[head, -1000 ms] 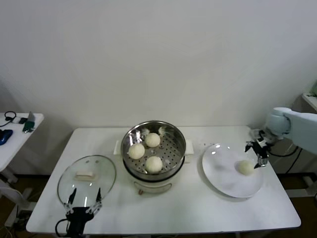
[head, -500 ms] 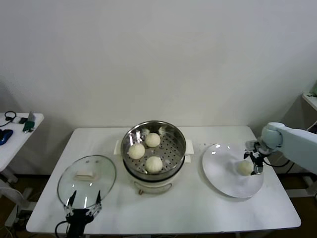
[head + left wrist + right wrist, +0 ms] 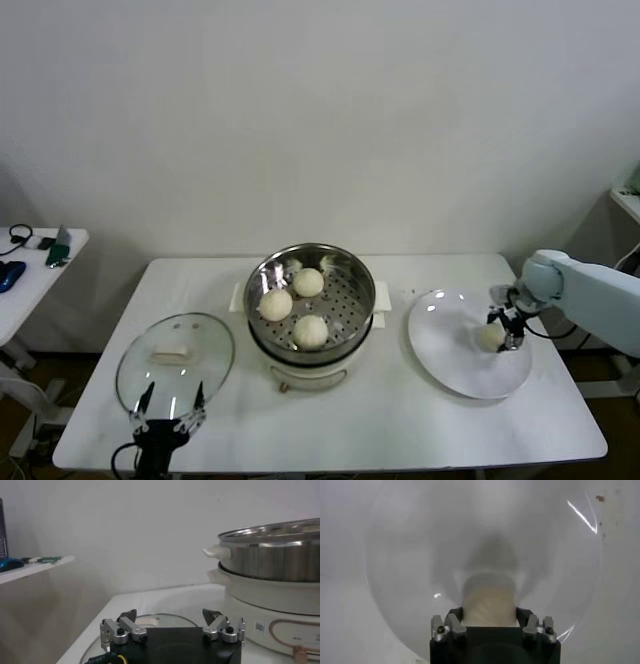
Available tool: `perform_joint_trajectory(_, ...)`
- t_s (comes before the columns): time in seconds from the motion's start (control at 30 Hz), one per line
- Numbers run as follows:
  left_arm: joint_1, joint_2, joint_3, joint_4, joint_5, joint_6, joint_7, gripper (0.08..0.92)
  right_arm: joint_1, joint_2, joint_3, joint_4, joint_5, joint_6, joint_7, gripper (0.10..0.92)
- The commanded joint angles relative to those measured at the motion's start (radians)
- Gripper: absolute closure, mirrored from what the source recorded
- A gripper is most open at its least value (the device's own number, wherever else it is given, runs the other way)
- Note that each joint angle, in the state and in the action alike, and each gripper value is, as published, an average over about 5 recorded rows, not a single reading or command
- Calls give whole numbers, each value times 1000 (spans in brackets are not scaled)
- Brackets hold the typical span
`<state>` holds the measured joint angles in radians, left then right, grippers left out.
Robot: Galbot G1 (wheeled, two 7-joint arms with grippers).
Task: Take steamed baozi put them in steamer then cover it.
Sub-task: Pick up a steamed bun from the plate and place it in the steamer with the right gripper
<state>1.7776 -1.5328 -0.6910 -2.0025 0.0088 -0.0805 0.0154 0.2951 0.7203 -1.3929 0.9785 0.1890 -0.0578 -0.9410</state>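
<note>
The steel steamer point(image 3: 355, 268) on its cream pot base stands mid-table with three baozi point(image 3: 311, 330) inside. A fourth baozi point(image 3: 488, 338) lies on the white plate point(image 3: 450, 360) at the right. My right gripper point(image 3: 498, 335) is down on the plate with its fingers closing around this baozi point(image 3: 489, 597), which still rests on the plate point(image 3: 420, 555). The glass cover point(image 3: 175, 375) with its cream handle lies flat at the table's left. My left gripper point(image 3: 170, 408) is open and empty at the cover's near edge point(image 3: 155, 619); the steamer point(image 3: 280, 555) shows beside it.
A small side table point(image 3: 30, 262) with dark and blue items stands off to the left. The table's front edge runs just below the left gripper. The wall is close behind the table.
My right gripper moved left and down from beside the baozi on the plate and now has it between its fingers. The left arm has not moved.
</note>
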Motion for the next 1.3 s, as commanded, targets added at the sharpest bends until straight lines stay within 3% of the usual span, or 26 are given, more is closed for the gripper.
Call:
perform_joint_trajectory(0.03,-2,-1,5,-4,1,1,0,177,349,21,-273,127,196,-12,-39,337)
perform_joint_trajectory(0.33,-13,7,3,-19,-7,9,2,177,910,209,-553,420,545,-82,-66,338)
perform_joint_trajectory(0.53,-17,11,3,-29,-9,9,2,177,969,337,-473,545,700,-172,-21,338)
perform_joint_trajectory(0.8,-21,18,2,-28,-17,8,2,177,784,487,-354,594,724,-267,109,338)
perform_joint_trajectory(1.3,-16,24,-6,-32,-19,7,3,177,487,596,-376,414,553,-323,226,338)
